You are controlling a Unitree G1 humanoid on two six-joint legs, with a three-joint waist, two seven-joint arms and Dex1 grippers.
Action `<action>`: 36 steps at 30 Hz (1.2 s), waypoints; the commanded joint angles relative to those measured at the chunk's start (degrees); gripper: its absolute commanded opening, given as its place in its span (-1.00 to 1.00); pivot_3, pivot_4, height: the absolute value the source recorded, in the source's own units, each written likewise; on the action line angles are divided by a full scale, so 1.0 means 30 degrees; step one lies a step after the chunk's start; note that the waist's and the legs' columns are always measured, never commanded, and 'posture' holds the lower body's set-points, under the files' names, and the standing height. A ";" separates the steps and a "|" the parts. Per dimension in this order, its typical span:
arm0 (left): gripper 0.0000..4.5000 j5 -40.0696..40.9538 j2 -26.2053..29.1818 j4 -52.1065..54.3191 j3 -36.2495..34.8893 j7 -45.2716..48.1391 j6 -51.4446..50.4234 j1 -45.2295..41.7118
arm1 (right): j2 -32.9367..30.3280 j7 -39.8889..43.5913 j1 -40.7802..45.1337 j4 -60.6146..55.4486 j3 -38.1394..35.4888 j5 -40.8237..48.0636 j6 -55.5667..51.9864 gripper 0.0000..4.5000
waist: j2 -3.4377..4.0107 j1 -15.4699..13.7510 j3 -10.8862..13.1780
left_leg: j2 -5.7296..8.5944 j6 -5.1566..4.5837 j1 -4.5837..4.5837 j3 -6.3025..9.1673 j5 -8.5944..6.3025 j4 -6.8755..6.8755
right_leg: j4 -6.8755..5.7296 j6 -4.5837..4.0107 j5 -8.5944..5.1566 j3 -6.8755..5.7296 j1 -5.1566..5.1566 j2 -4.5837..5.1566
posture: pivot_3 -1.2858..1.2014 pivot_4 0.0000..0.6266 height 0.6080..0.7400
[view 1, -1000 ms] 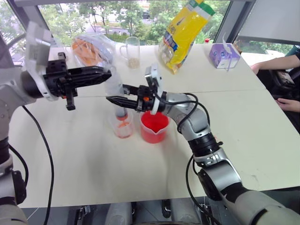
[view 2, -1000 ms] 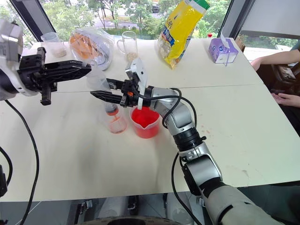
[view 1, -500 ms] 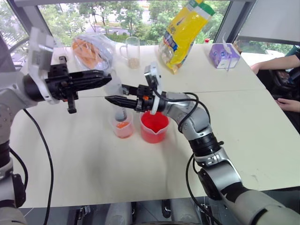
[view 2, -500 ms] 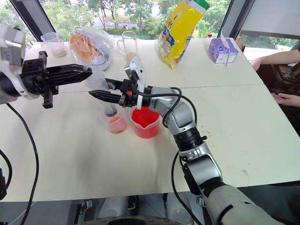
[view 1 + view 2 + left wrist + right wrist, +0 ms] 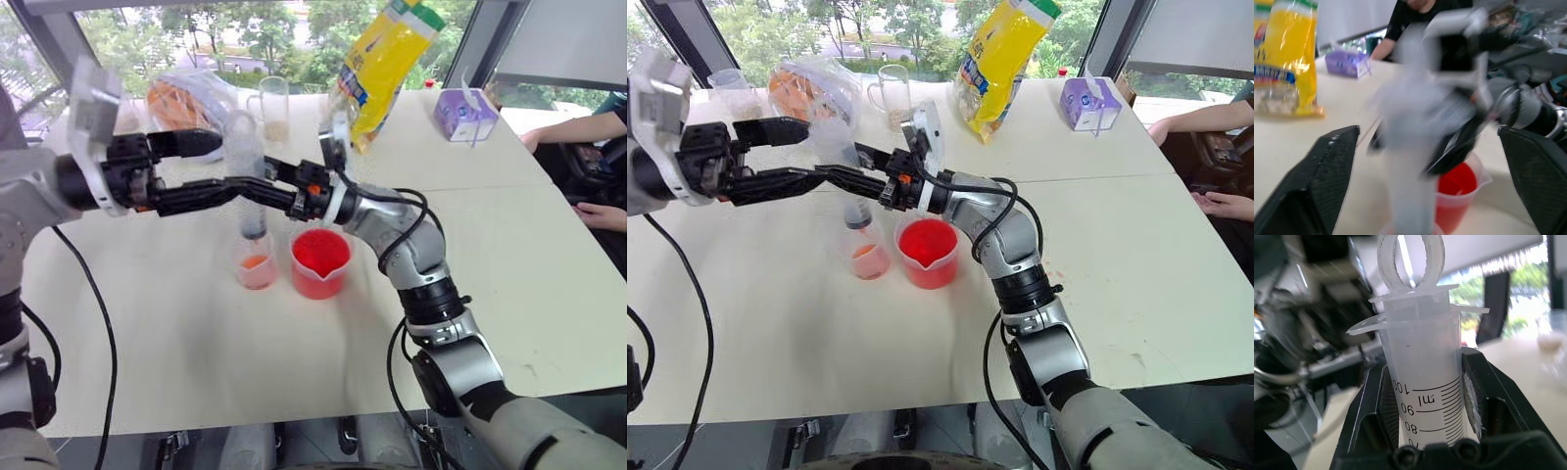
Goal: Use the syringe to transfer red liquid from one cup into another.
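Front table (image 5: 196, 362): open | centre: small cup (image 5: 257, 266) beside beaker (image 5: 320, 262), syringe (image 5: 247, 186) upright above cup | rear: mug (image 5: 275, 108), yellow bag (image 5: 387, 69)

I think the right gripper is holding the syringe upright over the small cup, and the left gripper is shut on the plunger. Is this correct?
Not fully. The left gripper is open: in the left eye view its fingers stand apart on either side of the syringe. The right gripper does hold the syringe upright over the small cup.
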State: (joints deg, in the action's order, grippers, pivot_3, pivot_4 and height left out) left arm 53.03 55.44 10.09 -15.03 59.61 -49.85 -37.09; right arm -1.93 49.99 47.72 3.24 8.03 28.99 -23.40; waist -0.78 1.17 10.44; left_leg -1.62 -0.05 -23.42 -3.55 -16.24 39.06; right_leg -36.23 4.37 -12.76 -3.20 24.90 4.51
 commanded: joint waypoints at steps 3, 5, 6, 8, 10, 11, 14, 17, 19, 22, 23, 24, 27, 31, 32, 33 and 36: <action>0.96 -0.0145 0.1428 -0.0478 -0.1919 0.0236 0.0223 0.0315 | 0.0255 -0.0097 0.0188 -0.0754 -0.0195 0.0426 0.0048 -0.37 | 0.0003 -0.0016 0.0003 | 0.0003 0.0000 0.0000 -0.0005 0.0000 0.0000 | 0.0004 -0.0001 0.0000 0.0001 0.0000 0.0006 | 0.03 -0.52 1.00; 0.96 -0.0123 0.1508 -0.0425 -0.2019 0.0249 0.0248 0.0456 | 0.0233 -0.0209 0.0293 -0.0695 -0.0374 0.0495 0.0008 -0.37 | 0.0006 -0.0073 0.0005 | 0.0005 0.0001 0.0000 -0.0007 -0.0001 0.0001 | 0.0005 -0.0002 -0.0001 0.0002 0.0000 0.0012 | 0.03 -0.52 1.00; 0.96 -0.0113 0.1490 -0.0374 -0.2041 0.0241 0.0268 0.0514 | 0.0224 -0.0309 0.0403 -0.0683 -0.0499 0.0565 -0.0056 -0.37 | 0.0005 -0.0119 0.0005 | 0.0006 0.0002 0.0000 -0.0004 -0.0001 0.0000 | 0.0006 -0.0002 -0.0001 0.0001 -0.0003 0.0012 | 0.03 -0.52 1.00; 0.96 -0.0124 0.1377 -0.0261 -0.2007 0.0188 0.0352 0.0618 | 0.0105 -0.0609 0.0768 -0.0749 -0.0863 0.0882 -0.0400 -0.37 | 0.0003 -0.0117 0.0005 | 0.0010 0.0001 -0.0002 -0.0006 -0.0001 0.0002 | 0.0010 -0.0002 -0.0001 0.0002 -0.0006 0.0018 | 0.03 -0.52 1.00; 0.96 -0.0021 0.1056 -0.0003 -0.1873 0.0074 0.0424 0.0769 | -0.0370 -0.1271 0.1592 -0.1066 -0.1771 0.1671 -0.1450 -0.37 | 0.0014 -0.0120 0.0015 | 0.0010 0.0002 -0.0003 -0.0008 -0.0001 0.0003 | 0.0012 -0.0004 -0.0001 0.0002 -0.0005 0.0021 | 0.03 -0.52 1.00; 0.96 0.0022 0.0857 0.0197 -0.1771 0.0047 0.0484 0.0891 | -0.0800 -0.1842 0.2148 -0.1190 -0.2367 0.2053 -0.2281 -0.37 | 0.0009 -0.0118 0.0024 | 0.0012 0.0003 -0.0005 -0.0009 0.0000 0.0003 | 0.0011 -0.0005 0.0001 0.0003 -0.0004 0.0025 | 0.03 -0.52 1.00; 0.96 -0.0066 0.0217 0.0688 -0.1359 0.0023 0.0716 0.1211 | -0.2756 -0.3687 0.3876 -0.0847 -0.3660 0.2143 -0.4931 -0.37 | 0.0009 -0.0143 0.0031 | 0.0016 0.0008 -0.0007 -0.0004 0.0003 0.0004 | 0.0011 -0.0007 0.0001 0.0001 -0.0004 0.0036 | 0.03 -0.52 1.00; 0.96 -0.0331 -0.0382 0.1230 -0.0879 0.0075 0.1083 0.1635 | -0.4430 -0.6100 0.5747 0.0000 -0.6003 0.4030 -0.9340 -0.37 | 0.0006 -0.0139 0.0030 | 0.0021 0.0007 -0.0010 -0.0004 0.0002 -0.0001 | 0.0019 -0.0009 0.0001 -0.0001 -0.0004 0.0049 | 0.03 -0.52 1.00; 0.96 -0.0378 -0.0853 0.1543 -0.0561 0.0131 0.1337 0.1935 | -0.6111 -0.7720 0.6962 0.0730 -0.6971 0.4224 -1.3174 -0.37 | 0.0010 -0.0133 0.0033 | 0.0022 0.0006 -0.0010 -0.0008 0.0001 -0.0006 | 0.0020 -0.0011 0.0002 -0.0001 -0.0004 0.0053 | 0.03 -0.52 1.00; 0.96 -0.0731 -0.1198 0.1831 -0.0153 0.0249 0.1754 0.2236 | -0.7871 -0.9127 0.7802 0.1308 -0.7142 0.3905 -1.7281 -0.37 | 0.0008 -0.0119 0.0034 | 0.0020 0.0000 -0.0011 -0.0017 -0.0002 -0.0022 | 0.0032 -0.0031 -0.0007 0.0001 0.0003 0.0058 | 0.03 -0.52 1.00; 0.96 -0.0756 -0.1277 0.1855 -0.0092 0.0242 0.1834 0.2280 | -0.8276 -0.9443 0.7848 0.1329 -0.6908 0.3630 -1.8204 -0.37 | 0.0007 -0.0103 0.0034 | 0.0020 -0.0005 -0.0012 -0.0021 -0.0005 -0.0026 | 0.0036 -0.0067 -0.0028 0.0002 0.0005 0.0060 | 0.03 -0.52 1.00; 0.96 -0.0788 -0.1388 0.1879 0.0024 0.0250 0.1956 0.2314 | -0.9236 -0.9578 0.7816 0.1382 -0.5952 0.3146 -1.9640 -0.37 | 0.0011 -0.0070 0.0036 | 0.0020 -0.0007 -0.0012 -0.0021 -0.0006 -0.0032 | 0.0038 -0.0073 -0.0031 0.0002 0.0007 0.0056 | 0.03 -0.52 1.00; 0.96 -0.0882 -0.1829 0.2001 0.0383 0.0230 0.2211 0.2197 | -1.1251 -0.9800 0.7106 0.2138 -0.4291 0.2359 -2.2568 -0.37 | 0.0019 -0.0065 0.0041 | 0.0017 -0.0016 -0.0027 -0.0049 -0.0010 -0.0044 | 0.0037 -0.0073 -0.0031 0.0010 0.0045 0.0055 | 0.03 -0.52 1.00; 0.96 -0.0947 -0.2109 0.2241 0.0648 0.0150 0.2353 0.2104 | -1.1904 -1.0587 0.5678 0.3711 -0.3452 0.2953 -2.3034 -0.37 | 0.0010 -0.0105 0.0040 | 0.0025 -0.0026 -0.0037 -0.0060 -0.0015 -0.0038 | 0.0048 -0.0030 -0.0006 0.0015 0.0041 0.0052 | 0.03 -0.52 1.00; 0.96 -0.0965 -0.2123 0.2297 0.0711 0.0138 0.2368 0.2096 | -1.1836 -1.0990 0.5286 0.4014 -0.3395 0.2934 -2.3034 -0.37 | 0.0010 -0.0092 0.0041 | 0.0027 -0.0026 -0.0039 -0.0064 -0.0015 -0.0038 | 0.0048 -0.0018 0.0000 0.0020 0.0042 0.0052 | 0.03 -0.52 1.00; 0.96 -0.0951 -0.2135 0.2346 0.0727 0.0109 0.2355 0.2088 | -1.1768 -1.1391 0.5026 0.4428 -0.3354 0.3038 -2.3034 -0.37 | 0.0010 -0.0070 0.0041 | 0.0027 -0.0027 -0.0040 -0.0067 -0.0015 -0.0038 | 0.0049 -0.0014 0.0002 0.0022 0.0044 0.0050 | 0.03 -0.52 1.00; 0.96 -0.0849 -0.2163 0.2546 0.0716 -0.0054 0.2226 0.2047 | -1.1220 -1.2281 0.4193 0.5029 -0.3713 0.2943 -2.3034 -0.37 | 0.0009 -0.0055 0.0044 | 0.0023 -0.0029 -0.0055 -0.0079 -0.0016 -0.0040 | 0.0041 -0.0010 0.0004 0.0035 0.0073 0.0038 | 0.03 -0.52 1.00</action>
State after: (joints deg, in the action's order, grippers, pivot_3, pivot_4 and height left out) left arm 50.09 48.78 16.16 -12.12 59.60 -43.97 -29.84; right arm -35.94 14.34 59.54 19.02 -1.22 37.25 -92.11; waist -0.76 1.01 10.57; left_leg -1.56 -0.14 -23.59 -3.81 -16.29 38.94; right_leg -36.11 4.34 -12.75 -3.08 25.14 4.61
